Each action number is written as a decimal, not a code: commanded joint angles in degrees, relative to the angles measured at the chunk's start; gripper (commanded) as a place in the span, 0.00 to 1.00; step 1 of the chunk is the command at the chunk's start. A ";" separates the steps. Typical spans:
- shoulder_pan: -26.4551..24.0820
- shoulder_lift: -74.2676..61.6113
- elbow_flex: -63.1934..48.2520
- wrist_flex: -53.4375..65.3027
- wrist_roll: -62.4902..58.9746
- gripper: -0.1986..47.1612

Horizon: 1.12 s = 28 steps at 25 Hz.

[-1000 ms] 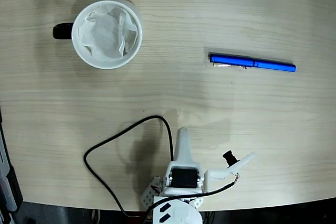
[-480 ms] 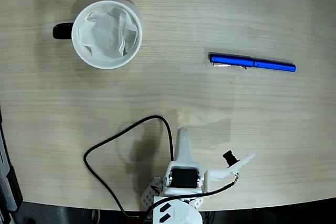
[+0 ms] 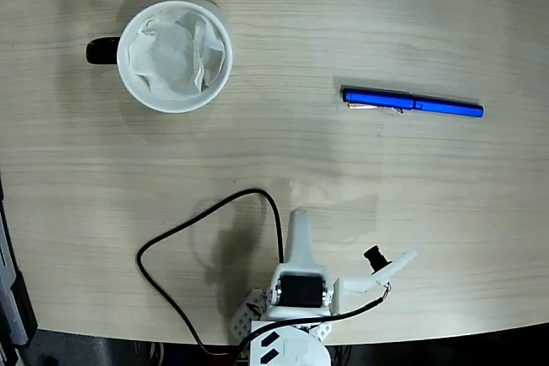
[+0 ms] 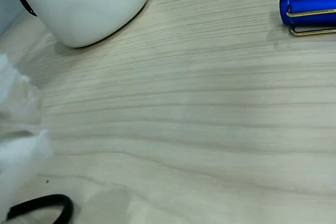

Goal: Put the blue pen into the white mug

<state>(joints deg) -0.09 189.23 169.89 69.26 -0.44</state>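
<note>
In the fixed view the white mug (image 3: 174, 56) stands on the table (image 3: 283, 160) at the far left, its handle pointing left and crumpled paper (image 3: 176, 53) lying inside it. The blue pen (image 3: 412, 102) lies flat at the right, well apart from the mug and a little nearer than it, stretched left to right with its clip end toward the mug. The arm (image 3: 300, 297) sits at the near edge, between the two in left-right terms and well clear of both. A cable (image 3: 184, 237) loops across the table left of the arm. In the wrist view the mug (image 4: 81, 1) is far left and the pen's clip end (image 4: 308, 15) far right.
</note>
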 commanded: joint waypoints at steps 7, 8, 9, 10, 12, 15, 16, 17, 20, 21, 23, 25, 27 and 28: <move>-0.09 3.87 0.88 2.11 0.88 0.00; -0.09 3.87 0.88 2.11 0.88 0.00; -0.09 3.87 0.88 2.11 0.88 0.00; -0.09 3.87 0.88 2.11 0.88 0.00; -0.09 3.87 0.88 2.11 0.88 0.00; -0.09 3.87 0.88 2.11 0.88 0.00; -0.18 3.87 0.88 2.11 0.79 0.00; -0.18 3.87 0.88 2.11 0.79 0.00; -0.18 3.52 0.79 2.02 0.79 0.00; -0.18 2.90 0.62 1.67 0.79 0.00; 0.62 1.14 0.44 0.18 0.79 0.00; 0.79 -1.05 -0.79 -0.26 0.53 0.00; 1.23 -3.60 -2.90 -0.88 0.53 0.00; 1.49 -5.10 -4.39 -1.41 0.53 0.00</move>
<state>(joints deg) 0.44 186.33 169.10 68.38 -0.09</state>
